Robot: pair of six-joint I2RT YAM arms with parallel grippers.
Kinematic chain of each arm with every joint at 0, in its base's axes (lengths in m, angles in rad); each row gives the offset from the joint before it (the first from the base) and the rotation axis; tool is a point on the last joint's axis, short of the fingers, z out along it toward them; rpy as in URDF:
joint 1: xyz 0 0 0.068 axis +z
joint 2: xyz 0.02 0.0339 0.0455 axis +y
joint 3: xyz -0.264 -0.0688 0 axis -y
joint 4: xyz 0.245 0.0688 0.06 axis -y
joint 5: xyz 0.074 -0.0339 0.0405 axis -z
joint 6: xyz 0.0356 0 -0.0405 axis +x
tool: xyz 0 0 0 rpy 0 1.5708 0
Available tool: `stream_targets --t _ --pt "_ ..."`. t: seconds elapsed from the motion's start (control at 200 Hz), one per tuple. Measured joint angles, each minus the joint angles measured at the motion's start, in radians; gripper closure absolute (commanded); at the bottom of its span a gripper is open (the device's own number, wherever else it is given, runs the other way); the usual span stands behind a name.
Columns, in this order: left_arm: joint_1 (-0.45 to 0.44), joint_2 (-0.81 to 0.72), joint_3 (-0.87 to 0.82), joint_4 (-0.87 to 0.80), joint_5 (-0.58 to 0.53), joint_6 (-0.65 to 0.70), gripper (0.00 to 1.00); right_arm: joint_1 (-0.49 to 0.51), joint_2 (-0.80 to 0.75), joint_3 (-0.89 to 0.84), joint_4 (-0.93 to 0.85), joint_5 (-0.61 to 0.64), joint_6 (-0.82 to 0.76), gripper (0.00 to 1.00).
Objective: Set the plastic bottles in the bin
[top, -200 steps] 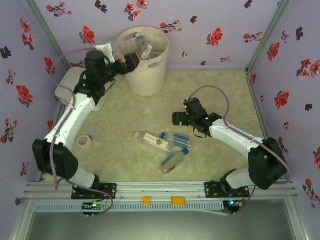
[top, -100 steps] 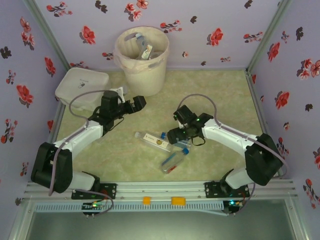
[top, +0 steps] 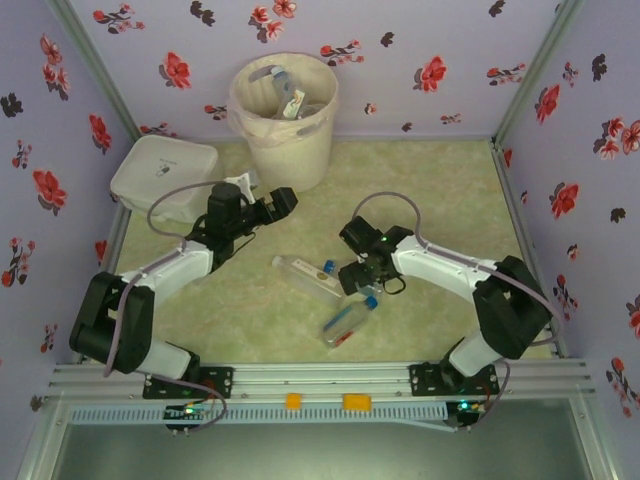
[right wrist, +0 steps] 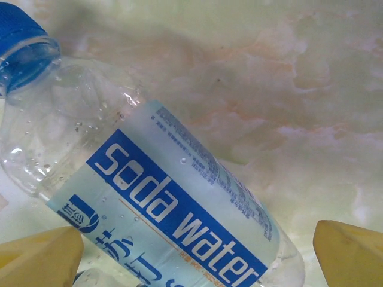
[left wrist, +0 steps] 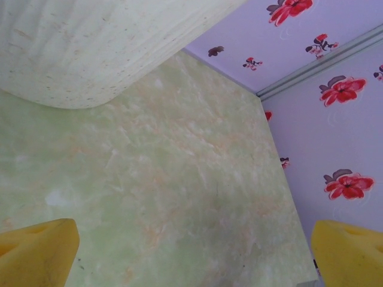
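Three plastic bottles lie on the green-marbled table (top: 450, 200) in the middle of the overhead view. A clear one with a pale yellow label (top: 303, 277) is left of centre. A blue-capped bottle (top: 330, 270) is just beside it, partly under the right gripper (top: 352, 272), and a third bottle with a blue cap (top: 348, 322) is lower down, near them.

In the right wrist view the blue-capped bottle (right wrist: 179, 179) runs from its cap (right wrist: 21, 51) at the upper left of the frame down to the lower middle. Its blue and white label (right wrist: 179, 227) reads "soda water". The right gripper's yellow fingers (right wrist: 350, 254) sit at the lower corners, spread wide with the bottle between them and not pressing on it.

More bottles (top: 290, 98) lie inside the bin (top: 295, 155), which stands at the top centre against the flowered wall (top: 420, 40). The left gripper (top: 283, 203) hangs just below the bin, left of centre. In its wrist view its yellow fingers (left wrist: 36, 254) stand wide apart over bare table, with the bin's wall (left wrist: 90, 48) in the upper left. A flat white box (top: 160, 170) sits at the left, beside the bin
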Motion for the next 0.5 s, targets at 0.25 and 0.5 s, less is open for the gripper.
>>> stream_targets --t 0.25,0.5 --pt "-0.011 0.048 0.008 0.049 0.024 -0.026 0.00 0.000 0.037 0.017 0.032 0.038 0.001 0.05" --pt "-0.022 0.113 0.017 0.099 0.065 -0.071 0.00 -0.009 0.092 0.026 0.078 0.070 0.008 0.08"
